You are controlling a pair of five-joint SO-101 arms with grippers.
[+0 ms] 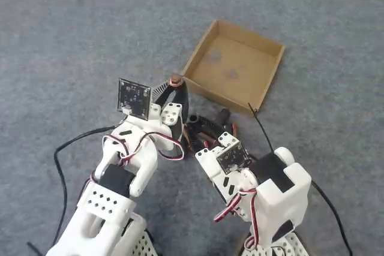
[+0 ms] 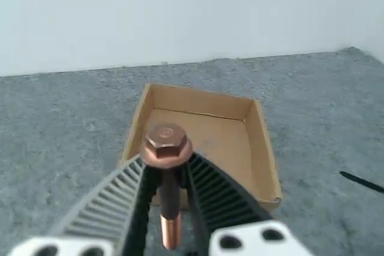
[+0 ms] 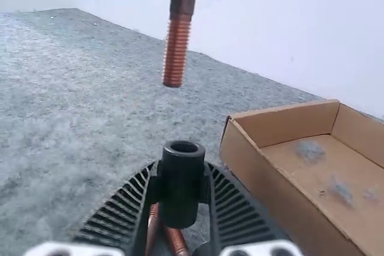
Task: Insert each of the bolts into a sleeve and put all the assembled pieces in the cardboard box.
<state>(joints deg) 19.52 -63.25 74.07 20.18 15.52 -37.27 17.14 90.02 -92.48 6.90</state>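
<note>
My left gripper (image 2: 167, 169) is shut on a copper bolt (image 2: 166, 145), held upright with its hex head up and its threaded end hanging down. In the high view this left gripper (image 1: 174, 92) and bolt (image 1: 175, 81) are beside the near left corner of the cardboard box (image 1: 198, 54). My right gripper (image 3: 181, 179) is shut on a black sleeve (image 3: 181, 175), upright with its bore facing up. The bolt's threaded tip (image 3: 176, 49) hangs above the sleeve, slightly to one side and well apart from it. The box (image 3: 282, 123) holds no parts.
More copper bolts (image 3: 163, 235) lie on the grey carpet under the right gripper. Another black sleeve (image 1: 223, 114) rests near the box's front wall. A thin black cable tie (image 1: 261, 125) sticks up from the right arm.
</note>
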